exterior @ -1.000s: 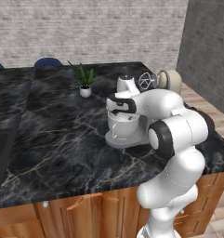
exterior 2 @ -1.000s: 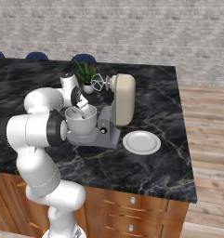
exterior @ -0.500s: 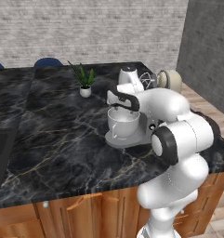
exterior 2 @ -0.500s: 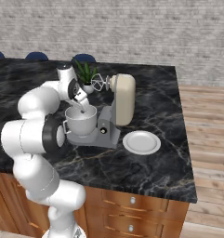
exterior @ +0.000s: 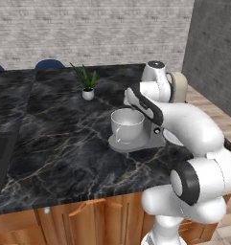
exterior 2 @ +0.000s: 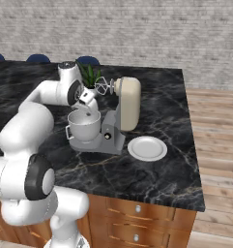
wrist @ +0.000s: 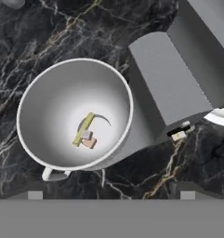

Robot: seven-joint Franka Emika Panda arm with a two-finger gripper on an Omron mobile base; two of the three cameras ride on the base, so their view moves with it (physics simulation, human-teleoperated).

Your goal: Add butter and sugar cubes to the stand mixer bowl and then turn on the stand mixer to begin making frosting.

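Hand view looks straight down into the bowl, left of centre in the frame: a tan sugar cube and a white sugar cube lie touching on its pale grey floor, beside a yellowish strip of butter. Both ingredients seem to be in. My jaws hang released and hold nothing, above the bowl on the worktop. What's left, I judge, is lowering the raised head and switching on the mixer at its dark knob.

black marble counter, stand mixer, plate, plant pot
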